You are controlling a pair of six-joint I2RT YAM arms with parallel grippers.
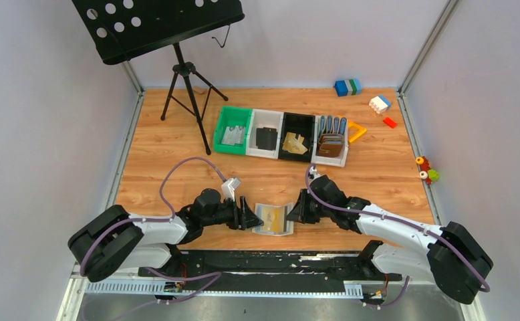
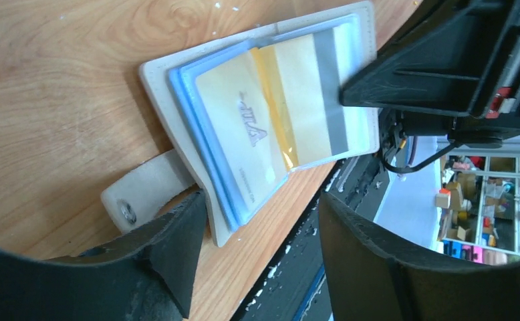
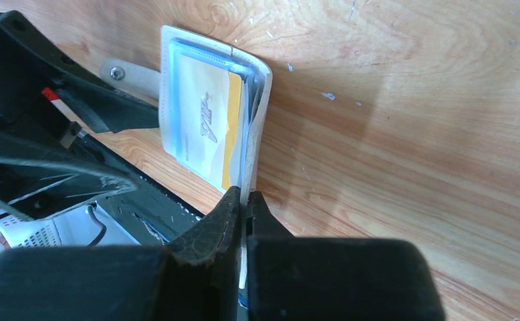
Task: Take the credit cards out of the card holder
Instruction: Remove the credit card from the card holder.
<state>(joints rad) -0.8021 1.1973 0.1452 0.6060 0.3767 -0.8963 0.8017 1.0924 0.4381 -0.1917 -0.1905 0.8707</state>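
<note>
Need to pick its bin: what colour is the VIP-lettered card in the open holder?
Gold card, silvery lettering; clearest in left wrist view.

Recorded white shells on left arm [image 1: 152, 231] and right arm [image 1: 394, 224], with black joints. Noted bulky rounded black bases [image 1: 107, 244]. Logged a purple cable [image 1: 177, 175] looped along each arm. Found jaws matte black, wedge-tipped, edges scuffed. Spotted small red mark [image 2: 504, 100] on right housing, thin black wire beneath.

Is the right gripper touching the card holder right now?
Touching. Right wrist view: the right gripper has its fingers pinched on the raised flap of the card holder, no gap.
</note>
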